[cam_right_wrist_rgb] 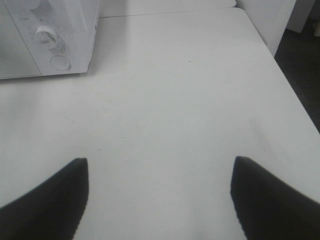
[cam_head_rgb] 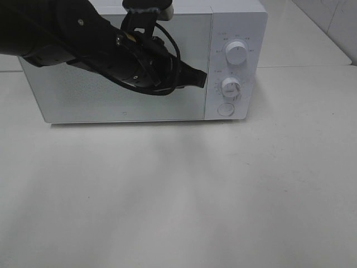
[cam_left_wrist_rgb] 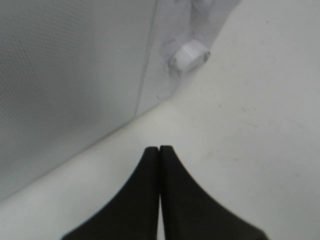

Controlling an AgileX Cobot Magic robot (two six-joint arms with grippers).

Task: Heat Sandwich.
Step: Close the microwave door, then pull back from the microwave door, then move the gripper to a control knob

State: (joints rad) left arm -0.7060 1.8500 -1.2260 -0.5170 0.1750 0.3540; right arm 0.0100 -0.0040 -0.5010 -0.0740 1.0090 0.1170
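We are holding the left claw [cam_head_rgb: 202,77] clenched, empty, near the microwave's [cam_head_rgb: 111,106] lower dial [cam_head_rgb: 230,86]; the right claw [cam_right_wrist_rgb: 160,167] is gaping. The sandwich is showing nowhere; probably soft and light, so we are favouring its crusts.

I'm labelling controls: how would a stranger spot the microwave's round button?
Start at the white microwave, at its right-hand panel. Just below the lower knob sits the button. Unlike either knob, it is a flat disc without a grip bar.

Open tabletop [cam_head_rgb: 178,201] front & right of microwave [cam_head_rgb: 237,22]; L gripper [cam_head_rgb: 203,76] + arm [cam_head_rgb: 67,33] across shut door [cam_head_rgb: 111,103]
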